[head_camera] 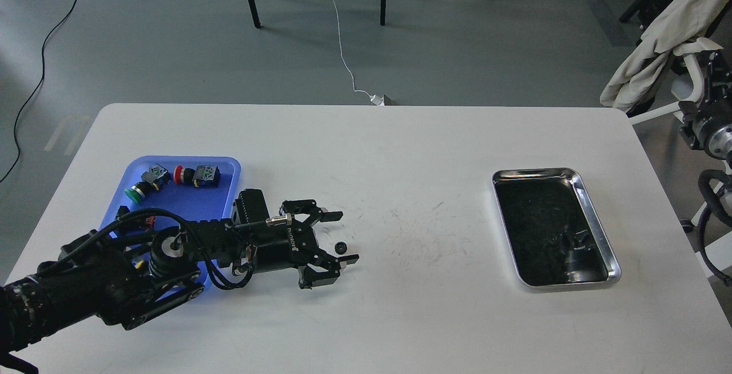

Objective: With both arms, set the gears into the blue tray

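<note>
Reaching low over the table, the left gripper has its fingers spread apart with one gear lying between them; contact is unclear. The arm hides the blue tray's near part. Right arm is cut off at the edge, its gripper partly visible.

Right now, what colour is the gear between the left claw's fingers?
Black. The gear lies on the white table inside the open left claw; head view shows it best.
</note>
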You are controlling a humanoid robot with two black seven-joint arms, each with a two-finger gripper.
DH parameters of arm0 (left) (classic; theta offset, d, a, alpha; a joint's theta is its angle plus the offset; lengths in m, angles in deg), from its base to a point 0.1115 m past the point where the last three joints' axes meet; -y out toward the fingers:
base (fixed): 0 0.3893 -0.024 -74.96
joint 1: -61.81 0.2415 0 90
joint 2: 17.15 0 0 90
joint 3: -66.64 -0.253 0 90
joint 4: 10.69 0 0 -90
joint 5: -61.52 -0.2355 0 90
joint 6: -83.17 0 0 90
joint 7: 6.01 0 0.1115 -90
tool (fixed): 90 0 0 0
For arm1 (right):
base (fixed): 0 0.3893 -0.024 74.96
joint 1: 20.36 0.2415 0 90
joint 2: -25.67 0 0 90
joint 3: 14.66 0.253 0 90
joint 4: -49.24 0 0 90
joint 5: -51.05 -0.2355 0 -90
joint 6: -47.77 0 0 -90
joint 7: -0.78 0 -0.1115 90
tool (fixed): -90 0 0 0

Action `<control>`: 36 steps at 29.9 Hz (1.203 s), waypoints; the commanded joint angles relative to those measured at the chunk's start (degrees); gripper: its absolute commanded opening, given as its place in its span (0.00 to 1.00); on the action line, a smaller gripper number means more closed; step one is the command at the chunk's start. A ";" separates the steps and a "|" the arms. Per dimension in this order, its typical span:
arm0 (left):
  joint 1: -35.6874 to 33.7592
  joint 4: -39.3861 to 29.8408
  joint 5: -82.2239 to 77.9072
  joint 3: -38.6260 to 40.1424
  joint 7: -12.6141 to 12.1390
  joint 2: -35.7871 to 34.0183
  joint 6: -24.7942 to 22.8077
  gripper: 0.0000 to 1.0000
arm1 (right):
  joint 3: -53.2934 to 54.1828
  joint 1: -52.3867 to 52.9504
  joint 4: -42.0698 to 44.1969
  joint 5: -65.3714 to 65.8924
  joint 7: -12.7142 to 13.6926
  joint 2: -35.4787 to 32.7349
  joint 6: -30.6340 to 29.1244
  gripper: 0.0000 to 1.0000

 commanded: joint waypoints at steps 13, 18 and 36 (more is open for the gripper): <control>0.56 3.61 0.00 -2.12 -0.02 1.54 4.11 0.72 | -0.15 -0.19 0.18 0.26 0.01 0.00 0.01 0.99; 0.65 3.61 0.00 -2.56 -0.02 1.63 4.46 0.69 | -0.15 -0.19 0.97 0.17 0.01 0.00 0.01 0.99; 2.85 5.19 0.00 -2.56 -0.02 1.71 7.89 0.55 | -0.33 -0.19 0.97 0.26 -0.08 0.00 -0.08 0.99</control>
